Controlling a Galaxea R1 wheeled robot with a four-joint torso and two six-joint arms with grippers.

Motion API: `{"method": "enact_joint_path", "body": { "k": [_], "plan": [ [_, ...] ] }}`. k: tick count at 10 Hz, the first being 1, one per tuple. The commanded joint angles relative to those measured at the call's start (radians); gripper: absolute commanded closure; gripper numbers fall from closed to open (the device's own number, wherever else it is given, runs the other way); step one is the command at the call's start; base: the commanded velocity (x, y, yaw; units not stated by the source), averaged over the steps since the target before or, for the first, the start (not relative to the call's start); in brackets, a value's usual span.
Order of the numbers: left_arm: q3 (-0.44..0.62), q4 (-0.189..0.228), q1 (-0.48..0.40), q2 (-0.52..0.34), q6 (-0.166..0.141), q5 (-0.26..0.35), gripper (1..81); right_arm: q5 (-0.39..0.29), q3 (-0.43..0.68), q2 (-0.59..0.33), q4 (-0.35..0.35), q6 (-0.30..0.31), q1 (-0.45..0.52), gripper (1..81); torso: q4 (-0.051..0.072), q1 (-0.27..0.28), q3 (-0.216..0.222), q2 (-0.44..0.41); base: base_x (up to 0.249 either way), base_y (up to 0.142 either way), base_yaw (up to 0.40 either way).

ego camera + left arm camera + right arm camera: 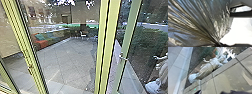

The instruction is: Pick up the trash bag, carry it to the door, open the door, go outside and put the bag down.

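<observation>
The trash bag (pixel 199 18), dark and glossy, is at the left end effector (pixel 218 44); its folds converge to a tight gather, on which that end effector is closed. The state of the right end effector (pixel 210 92) cannot be told. Grey paving (pixel 67 60), laid in jointed slabs, extends beyond the yellow-green door frame (pixel 106 47). A metal handle (pixel 123 58) is fitted to the narrower green upright (pixel 128 35) to the right. Between the left upright (pixel 26 47) and the door frame, the paving gives a broad open area; whether glass spans this section cannot be told. An orange sofa (pixel 41 43) with teal cushions (pixel 39 37) borders the paving on the left, a white chair (pixel 82 34) is near the far end, and a hedge (pixel 145 41) is on the right. The right wrist view gives the pale statue (pixel 208 67) from head to base; the head view cuts it off at the right edge.
</observation>
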Motion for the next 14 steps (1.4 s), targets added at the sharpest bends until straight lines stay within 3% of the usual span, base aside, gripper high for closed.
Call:
{"method": "enact_joint_path", "body": {
  "k": [1,3,7,14],
  "plan": [
    [0.006,-0.008,-0.024,0.003,-0.003,0.077,81.1,0.036,-0.061,-0.012,-0.101,-0.06,0.129,1.0,0.0,0.0,0.0,0.0,0.0,0.0,0.0],
    [0.006,-0.008,-0.021,0.003,-0.003,0.077,81.1,0.084,-0.078,-0.051,-0.132,-0.089,0.106,1.0,0.0,0.0,0.0,0.0,0.0,0.0,0.0],
    [0.006,-0.007,-0.015,0.001,-0.002,0.077,81.1,0.158,-0.115,-0.1,-0.224,-0.089,0.06,1.0,0.0,-0.001,0.0,0.0,0.0,0.0,0.0],
    [0.008,-0.005,-0.012,0.006,-0.002,0.077,81.1,0.3,-0.293,-0.08,-0.255,-0.089,0.046,1.0,0.0,-0.001,0.001,0.0,0.0,0.0,0.0]
  ]
}}
